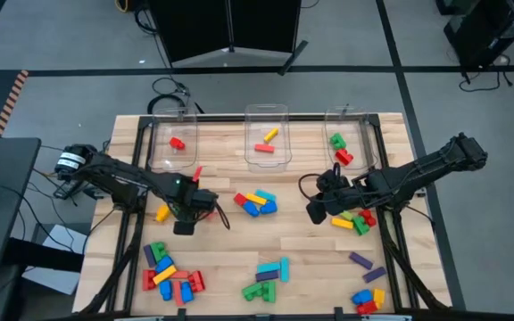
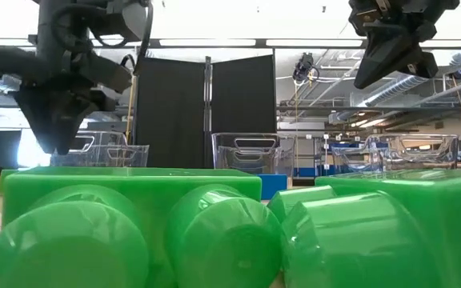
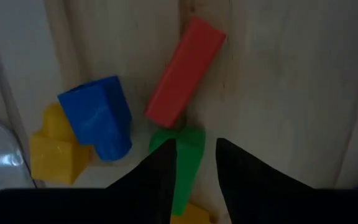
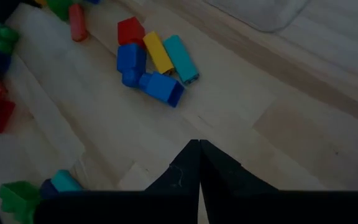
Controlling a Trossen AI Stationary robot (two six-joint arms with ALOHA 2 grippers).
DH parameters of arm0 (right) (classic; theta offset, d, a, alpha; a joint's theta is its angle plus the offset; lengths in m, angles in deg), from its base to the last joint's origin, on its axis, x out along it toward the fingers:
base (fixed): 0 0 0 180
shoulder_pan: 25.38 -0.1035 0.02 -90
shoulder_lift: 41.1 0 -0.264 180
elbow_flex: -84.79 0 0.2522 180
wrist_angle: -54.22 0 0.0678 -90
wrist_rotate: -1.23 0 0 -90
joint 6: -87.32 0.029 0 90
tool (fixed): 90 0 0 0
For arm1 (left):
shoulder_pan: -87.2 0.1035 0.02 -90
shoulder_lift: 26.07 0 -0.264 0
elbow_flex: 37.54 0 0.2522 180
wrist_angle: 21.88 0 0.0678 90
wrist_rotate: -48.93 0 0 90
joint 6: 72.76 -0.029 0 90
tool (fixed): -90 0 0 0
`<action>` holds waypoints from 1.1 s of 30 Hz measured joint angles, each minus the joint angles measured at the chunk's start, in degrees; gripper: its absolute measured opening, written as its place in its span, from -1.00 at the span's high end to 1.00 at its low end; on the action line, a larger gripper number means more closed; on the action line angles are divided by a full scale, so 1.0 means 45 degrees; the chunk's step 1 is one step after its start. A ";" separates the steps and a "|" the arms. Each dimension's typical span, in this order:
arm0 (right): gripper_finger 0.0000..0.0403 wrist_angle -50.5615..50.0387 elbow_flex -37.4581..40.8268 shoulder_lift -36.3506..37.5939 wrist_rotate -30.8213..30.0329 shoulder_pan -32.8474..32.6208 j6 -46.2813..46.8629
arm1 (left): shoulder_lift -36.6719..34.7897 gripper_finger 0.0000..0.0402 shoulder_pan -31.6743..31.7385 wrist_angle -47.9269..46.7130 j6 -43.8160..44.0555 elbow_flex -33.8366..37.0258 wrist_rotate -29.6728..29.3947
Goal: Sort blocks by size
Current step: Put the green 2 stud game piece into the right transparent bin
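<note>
Five blocks lie in the three clear bins (image 1: 266,143); most remain scattered across the table (image 1: 310,254). The left gripper (image 3: 194,163) hovers part open above a green brick (image 3: 185,158); the right gripper (image 4: 199,163), closed and empty, hovers mid-table.

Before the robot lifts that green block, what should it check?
1. Green block between the left hand fingers: not ok, it lies on the table below them.
2. Grip tight enough to lift: not ok, the block is not gripped.
3. Red block clear of the green one: not ok, they look touching.
4. Right hand shut, empty, well apart from the left: ok.
5. Clear bins have room: ok.
</note>
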 joint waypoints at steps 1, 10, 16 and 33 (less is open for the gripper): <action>0.92 0.0000 0.0000 0.0000 0.0000 0.0028 -0.0110 | -0.0005 0.40 0.0000 -0.0169 0.0082 -0.0101 -0.0005; 0.90 0.0092 0.0000 0.0000 0.0010 0.0255 -0.0933 | -0.0015 0.36 0.0000 -0.1400 0.0526 -0.0351 -0.0006; 0.91 0.0305 0.0000 0.0000 0.0019 0.0250 -0.1030 | -0.0015 0.11 0.0000 -0.2208 0.1756 -0.0314 0.0131; 0.90 0.1066 0.0000 0.0000 0.0049 0.0221 -0.1789 | 0.1393 -0.36 0.0000 -0.1119 0.1030 -0.0161 -0.0151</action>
